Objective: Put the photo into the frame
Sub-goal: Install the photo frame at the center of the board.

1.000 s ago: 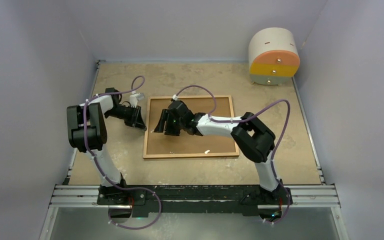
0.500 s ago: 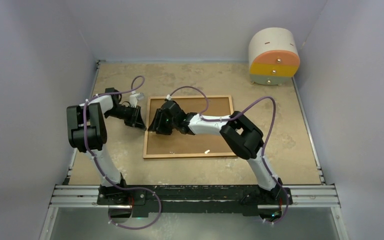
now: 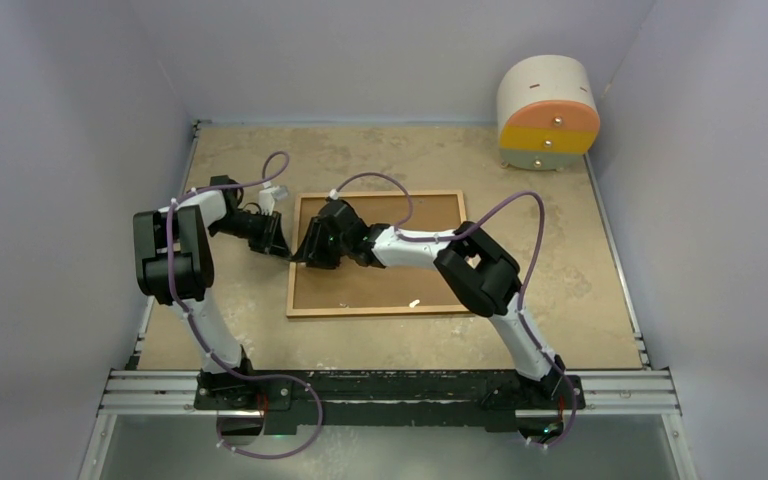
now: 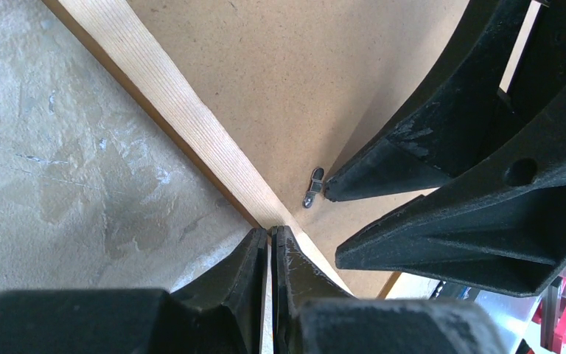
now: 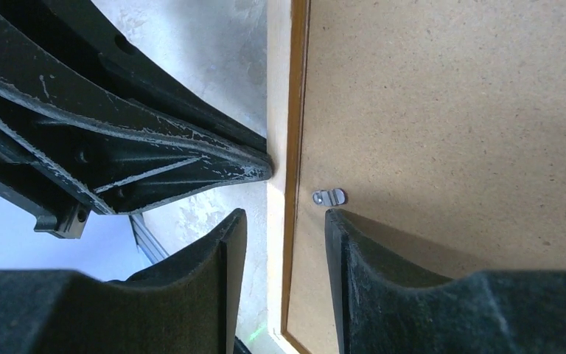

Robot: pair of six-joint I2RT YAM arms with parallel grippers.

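Your tabletop [image 3: 560, 300] is a mottled beige slab, and the frame [image 3: 380, 290] lies flat near its middle, back side up, so you see the plain brown board inside a thin pale wood edge. The round drawer cabinet [image 3: 548, 112], cream above with yellow and orange fronts, stands well apart in the far right corner. Your right arm [image 3: 480, 275] reaches leftward across the board, while your left arm [image 3: 175, 250] bends in from the left side, and the two meet at the frame's left edge. Your right pincer [image 5: 286, 217] is partly spread and straddles that left rail: one finger hangs over the tabletop just outside the wood, the other over the board inside it, and I cannot tell whether either touches. Your left pincer [image 4: 271, 232] is pressed closed, with only a hairline slit between its fingers and its tips at the outer side of the same rail. A small metal turn tab [image 5: 329, 197] sits on the board just beside the right pincer's inner fingertip.
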